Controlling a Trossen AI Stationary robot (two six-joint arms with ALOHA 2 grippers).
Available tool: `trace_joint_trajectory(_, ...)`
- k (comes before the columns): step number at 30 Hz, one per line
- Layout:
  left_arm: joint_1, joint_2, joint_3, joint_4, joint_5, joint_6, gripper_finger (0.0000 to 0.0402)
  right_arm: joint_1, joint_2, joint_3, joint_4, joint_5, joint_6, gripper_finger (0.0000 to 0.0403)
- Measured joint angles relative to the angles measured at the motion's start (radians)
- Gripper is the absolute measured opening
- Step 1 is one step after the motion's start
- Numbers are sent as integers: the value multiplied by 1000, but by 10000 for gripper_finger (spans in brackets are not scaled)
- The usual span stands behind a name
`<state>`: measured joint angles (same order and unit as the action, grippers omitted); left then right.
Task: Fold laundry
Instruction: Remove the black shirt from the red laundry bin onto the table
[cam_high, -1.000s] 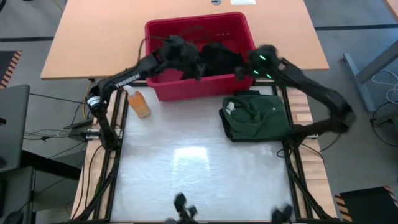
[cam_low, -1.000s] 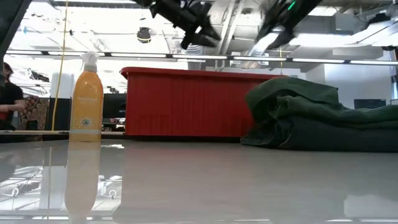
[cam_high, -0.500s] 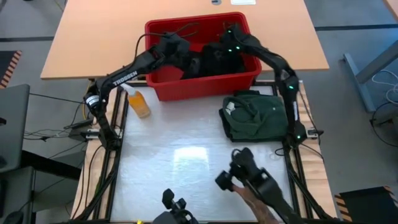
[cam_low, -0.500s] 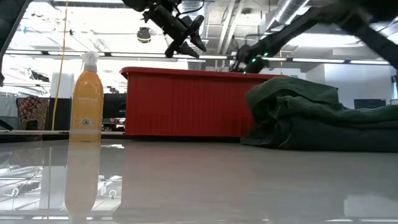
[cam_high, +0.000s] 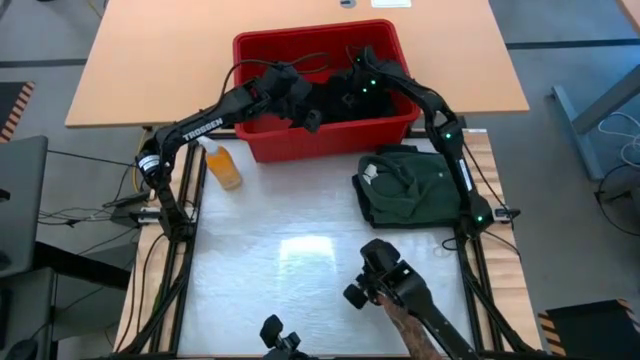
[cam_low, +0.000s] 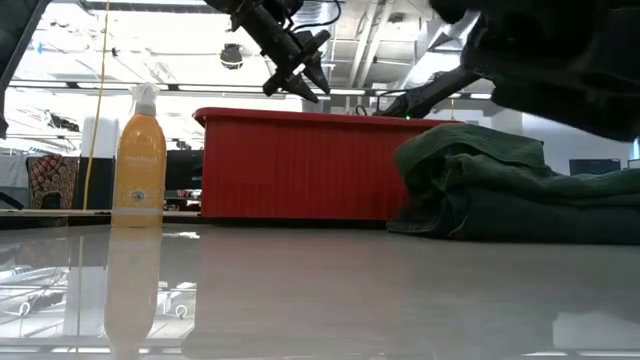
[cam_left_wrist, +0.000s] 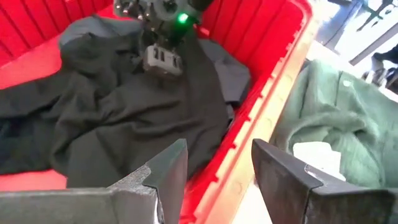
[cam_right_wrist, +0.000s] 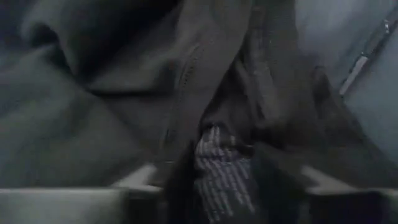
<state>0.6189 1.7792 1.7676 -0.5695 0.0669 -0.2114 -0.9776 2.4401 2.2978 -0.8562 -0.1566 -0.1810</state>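
Observation:
Black laundry (cam_high: 335, 100) lies heaped in the red bin (cam_high: 262, 143). My right gripper (cam_right_wrist: 214, 177) is open, slanting down into the heap near the bin's far right; the left wrist view shows it (cam_left_wrist: 163, 62) sunk in the cloth. My left gripper (cam_left_wrist: 217, 168) hangs open above the bin's middle (cam_high: 312, 118), clear of the cloth, also seen in the low view (cam_low: 300, 70). A folded green shirt (cam_high: 410, 185) rests flat on the white table just in front of the bin. My right gripper is pushed into a black garment from above, slanting toward the bin's far side. A raised fold with a striped label (cam_right_wrist: 217, 165) stands between its two fingers (cam_right_wrist: 152, 180). Whether the fingers pinch that fold I cannot tell. The garment lies in the bin.
An orange spray bottle (cam_high: 222, 165) stands left of the bin. A person's forearm (cam_high: 415, 330) with a dark hand-held device (cam_high: 382, 275) reaches over the table's near edge; it fills the low view's upper right (cam_low: 560, 60). The white table (cam_high: 280, 240) lies bare in the middle.
My right gripper has swung from above the bin's right wall toward the left and down into the black laundry. My left gripper has tipped downward a little over the bin. The person's forearm and device have come in over the near edge.

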Motion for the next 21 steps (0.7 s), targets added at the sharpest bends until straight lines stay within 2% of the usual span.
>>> trace_joint_trajectory(4,-2,-12,0,-6,-4,31,169,12,-18,-3,-13,-26,-46,46)
trace_joint_trajectory(5,-2,-17,0,-4,-6,39,169,14,-28,-3,-10,-43,-49,30)
trace_joint_trajectory(9,-3,-42,0,-6,-11,72,169,13,-114,6,48,-110,13,33)
trace_joint_trajectory(14,-3,-87,0,-23,-21,110,169,-3,-268,17,204,-299,105,29)
trace_joint_trajectory(21,-3,-195,-20,-31,-4,177,169,9,-481,20,464,-509,245,29)
